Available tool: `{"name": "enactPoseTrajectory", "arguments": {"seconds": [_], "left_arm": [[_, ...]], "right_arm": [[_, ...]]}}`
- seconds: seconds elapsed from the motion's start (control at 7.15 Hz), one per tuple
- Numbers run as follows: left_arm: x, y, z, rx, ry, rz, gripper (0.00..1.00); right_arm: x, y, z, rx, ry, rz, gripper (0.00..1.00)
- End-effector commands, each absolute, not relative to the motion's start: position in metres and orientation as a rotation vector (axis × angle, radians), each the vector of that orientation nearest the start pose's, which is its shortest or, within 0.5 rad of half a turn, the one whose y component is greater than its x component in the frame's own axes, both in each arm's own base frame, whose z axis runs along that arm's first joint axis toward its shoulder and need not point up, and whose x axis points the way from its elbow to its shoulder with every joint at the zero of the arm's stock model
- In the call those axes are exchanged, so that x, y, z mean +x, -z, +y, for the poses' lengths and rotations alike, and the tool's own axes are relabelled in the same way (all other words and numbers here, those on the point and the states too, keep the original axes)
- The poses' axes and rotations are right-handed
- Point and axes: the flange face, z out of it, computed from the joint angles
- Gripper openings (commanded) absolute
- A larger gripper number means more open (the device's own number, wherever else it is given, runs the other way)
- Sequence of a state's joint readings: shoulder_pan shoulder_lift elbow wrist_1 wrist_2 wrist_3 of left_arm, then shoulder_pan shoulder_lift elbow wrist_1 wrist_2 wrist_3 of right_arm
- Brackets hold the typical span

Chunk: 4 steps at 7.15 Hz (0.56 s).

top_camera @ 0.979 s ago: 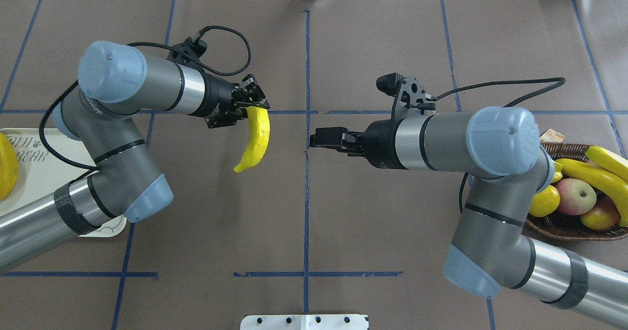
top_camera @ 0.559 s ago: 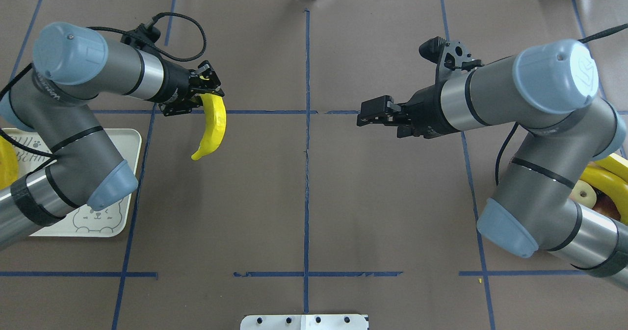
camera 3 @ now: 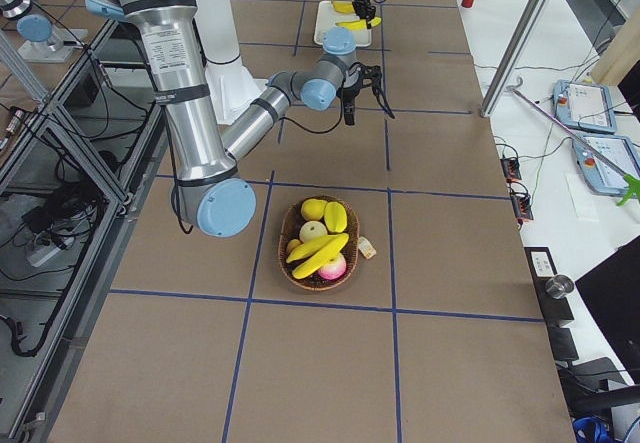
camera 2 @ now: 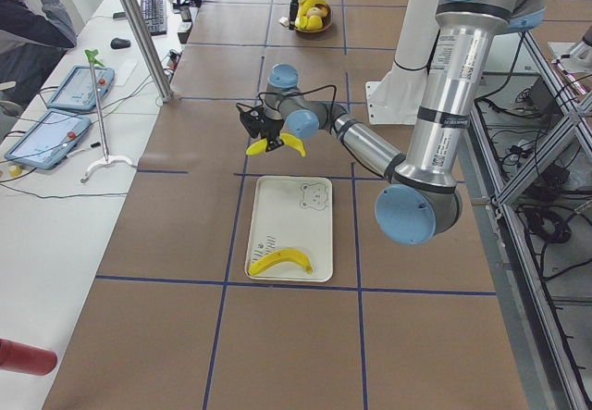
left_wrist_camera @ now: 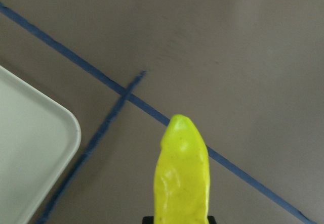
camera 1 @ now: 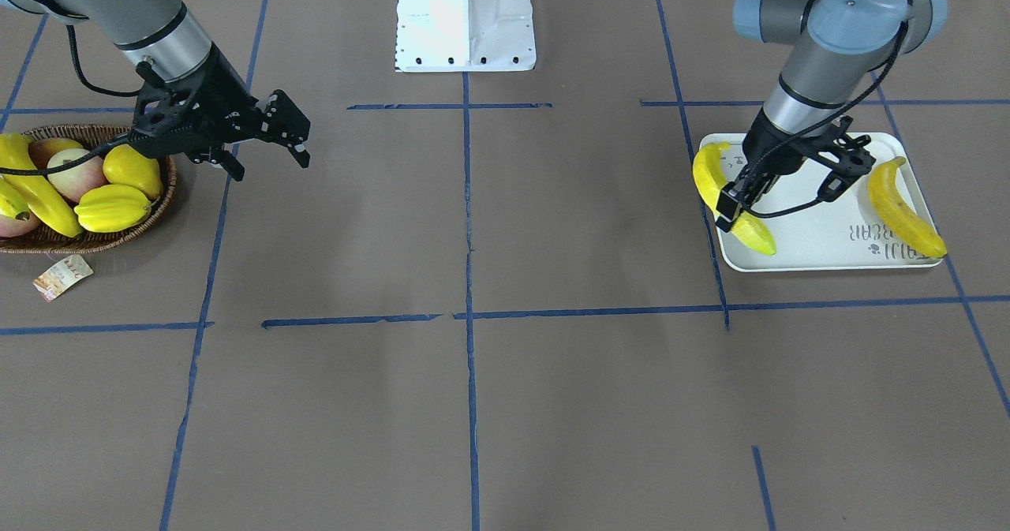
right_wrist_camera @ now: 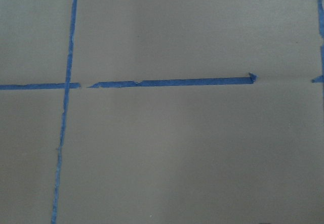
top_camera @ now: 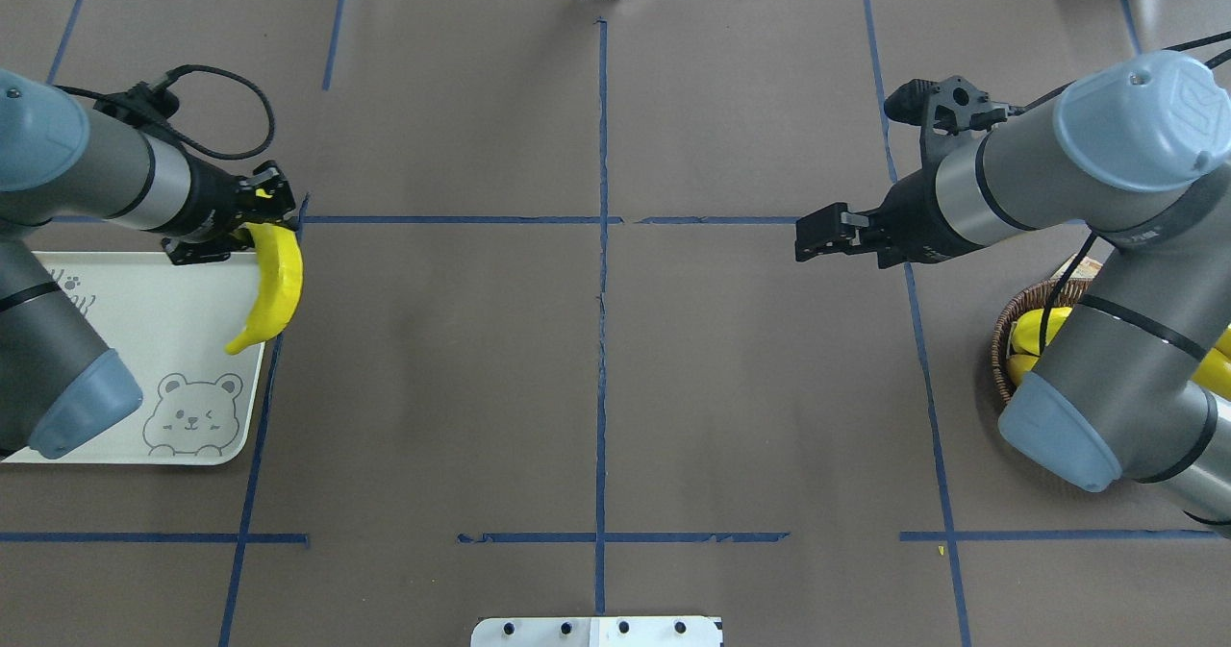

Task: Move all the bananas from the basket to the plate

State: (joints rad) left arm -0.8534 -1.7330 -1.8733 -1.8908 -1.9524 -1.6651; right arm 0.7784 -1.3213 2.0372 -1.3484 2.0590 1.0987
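My left gripper point(top_camera: 262, 234) is shut on the middle of a yellow banana point(top_camera: 272, 286). The banana hangs over the right edge of the white bear-print plate point(top_camera: 144, 339). In the front view this banana point(camera 1: 714, 180) is at the plate's point(camera 1: 828, 239) near-left rim, and a second banana point(camera 1: 903, 207) lies on the plate. My right gripper point(camera 1: 270, 164) is open and empty above the table, beside the wicker basket point(camera 1: 95, 239). Two bananas point(camera 1: 31, 188) lie in the basket. The left wrist view shows the held banana point(left_wrist_camera: 182, 178) and the plate corner point(left_wrist_camera: 30, 158).
The basket also holds a starfruit point(camera 1: 110, 207), a lemon point(camera 1: 130, 170) and apples point(camera 1: 75, 176); its paper tag point(camera 1: 61, 276) lies on the table. The robot's white base point(camera 1: 464, 18) is at the table's back edge. Blue tape lines cross the brown table.
My left arm has carried the banana leftward from near the table's middle to the plate's edge. My right arm has drawn back to the right, toward the basket, gripper still open.
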Motion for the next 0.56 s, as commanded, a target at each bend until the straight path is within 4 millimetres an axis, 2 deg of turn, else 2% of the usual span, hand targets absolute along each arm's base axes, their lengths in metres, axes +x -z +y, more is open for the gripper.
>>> {"name": "enactPoseTrajectory", "arguments": {"seconds": [0.0, 0.14, 0.28, 0.42], "left_arm": [[0.238, -0.470, -0.474, -0.062, 0.821, 0.789, 0.01], [0.224, -0.494, -0.464, -0.069, 0.839, 0.772, 0.01], [0.215, -0.527, -0.451, -0.072, 0.845, 0.765, 0.01], [0.213, -0.556, -0.453, -0.064, 0.855, 0.771, 0.02]], "right_arm": [[-0.303, -0.296, -0.436, 0.154, -0.040, -1.009, 1.00], [-0.304, -0.297, -0.436, 0.152, -0.038, -1.008, 1.00], [-0.306, -0.297, -0.436, 0.153, -0.038, -1.007, 1.00], [-0.306, -0.296, -0.437, 0.154, -0.038, -1.008, 1.00]]}}
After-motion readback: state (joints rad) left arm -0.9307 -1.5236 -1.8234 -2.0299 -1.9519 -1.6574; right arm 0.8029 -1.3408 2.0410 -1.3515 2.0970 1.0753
